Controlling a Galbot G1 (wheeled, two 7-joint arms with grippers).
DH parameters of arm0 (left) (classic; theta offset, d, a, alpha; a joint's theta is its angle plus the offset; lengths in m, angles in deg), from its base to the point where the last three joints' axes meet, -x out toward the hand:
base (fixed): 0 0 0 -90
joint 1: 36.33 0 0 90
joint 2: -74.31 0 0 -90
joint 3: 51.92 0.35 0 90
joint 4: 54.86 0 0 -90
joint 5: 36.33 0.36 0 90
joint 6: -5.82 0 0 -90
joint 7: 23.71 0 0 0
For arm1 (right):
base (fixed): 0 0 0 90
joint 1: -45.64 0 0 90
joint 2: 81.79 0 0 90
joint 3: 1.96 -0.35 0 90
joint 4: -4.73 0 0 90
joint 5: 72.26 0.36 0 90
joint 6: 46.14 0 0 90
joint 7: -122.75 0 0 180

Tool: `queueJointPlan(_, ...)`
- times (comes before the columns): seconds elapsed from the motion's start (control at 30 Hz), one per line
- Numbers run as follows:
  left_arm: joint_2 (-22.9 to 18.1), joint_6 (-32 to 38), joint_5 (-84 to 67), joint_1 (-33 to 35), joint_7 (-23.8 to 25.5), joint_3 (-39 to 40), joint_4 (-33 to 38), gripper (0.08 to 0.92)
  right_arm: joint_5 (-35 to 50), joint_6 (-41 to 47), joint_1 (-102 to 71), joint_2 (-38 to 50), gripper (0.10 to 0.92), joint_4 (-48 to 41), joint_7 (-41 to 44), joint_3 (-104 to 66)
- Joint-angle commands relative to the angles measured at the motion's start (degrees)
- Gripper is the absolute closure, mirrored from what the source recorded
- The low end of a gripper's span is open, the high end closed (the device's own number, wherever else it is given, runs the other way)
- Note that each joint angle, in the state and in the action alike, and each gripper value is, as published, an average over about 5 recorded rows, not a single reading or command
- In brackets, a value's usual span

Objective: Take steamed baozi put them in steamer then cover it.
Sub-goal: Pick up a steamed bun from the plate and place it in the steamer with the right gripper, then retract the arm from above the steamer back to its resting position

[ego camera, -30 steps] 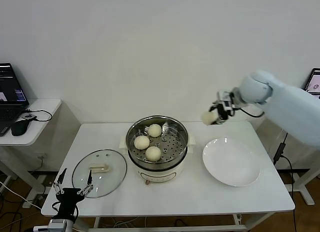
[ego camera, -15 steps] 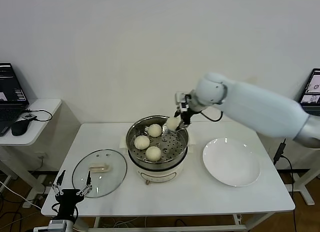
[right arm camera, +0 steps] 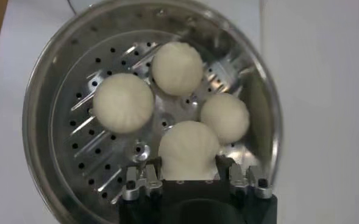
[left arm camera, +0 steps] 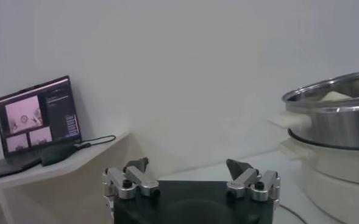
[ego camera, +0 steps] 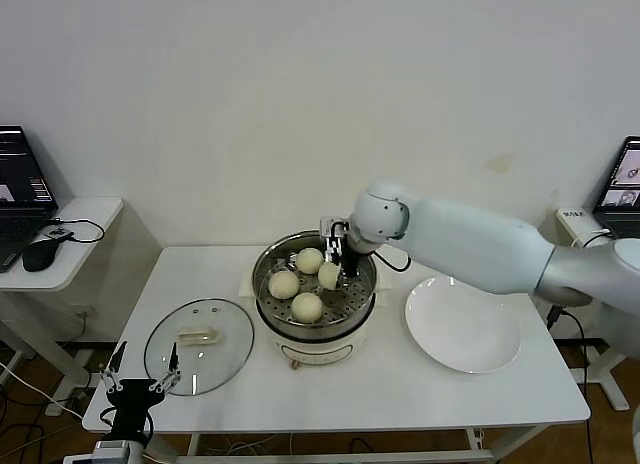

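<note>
The steamer stands mid-table, lid off. Three baozi lie on its perforated tray: one at the back, one at the left, one at the front. My right gripper reaches down into the pot and is shut on a fourth baozi, low over the tray's right side. In the right wrist view this baozi sits between the fingers, close to the others. The glass cover lies flat on the table left of the steamer. My left gripper is open and empty at the table's front left edge.
An empty white plate lies right of the steamer. A side table with a laptop and mouse stands to the left; the laptop also shows in the left wrist view. Another laptop is at the far right.
My right arm has swung left from beyond the plate to over the steamer and lowered the baozi into the pot. The left arm has not moved.
</note>
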State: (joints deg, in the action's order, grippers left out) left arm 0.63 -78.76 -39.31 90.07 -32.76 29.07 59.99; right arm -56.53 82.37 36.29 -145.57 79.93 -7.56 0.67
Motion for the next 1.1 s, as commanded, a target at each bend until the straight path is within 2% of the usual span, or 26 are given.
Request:
queueJointPlan(0.03,-0.08,0.01,0.11,-0.21,0.0,0.21,-0.15,0.177,-2.36,1.85,-1.8,-1.44,0.448,-1.15,-0.58,0.54)
queueJointPlan(0.27,-0.15,-0.06,0.17,-0.19,-0.03,0.19,0.14,0.177,-3.21,1.48,-2.26,-0.41,0.439,-1.01,-0.8,-0.51)
queueJointPlan(0.43,-0.1,-0.15,0.18,-0.11,-0.05,0.12,0.48,0.177,-2.74,1.15,-1.7,2.16,0.325,1.38,-1.46,-3.29)
queueJointPlan(0.6,-0.05,-0.26,0.2,-0.19,-0.03,0.2,0.72,0.177,0.44,1.41,-1.19,7.9,0.216,7.85,-4.93,-7.13)
queueJointPlan(0.7,-0.01,-0.27,0.21,-0.26,-0.05,0.32,0.75,0.177,5.13,1.08,-2.36,12.54,0.204,13.84,-10.8,-10.05)
queueJointPlan(0.83,0.03,-0.32,0.36,-0.45,-0.13,0.62,0.6,0.177,13.01,-2.3,-8.72,19.07,0.203,20.88,-25.03,-15.81)
queueJointPlan(0.97,-0.13,-0.5,0.8,-0.75,-0.33,1.37,0.3,0.177,14.55,-12.45,-22.06,25.58,0.202,24.22,-37.73,-26.34)
queueJointPlan(1.1,-0.33,-0.67,0.95,-0.99,-0.67,1.89,-0.1,0.177,13.39,-24.76,-40.22,27.49,0.203,25.13,-44.87,-41.47)
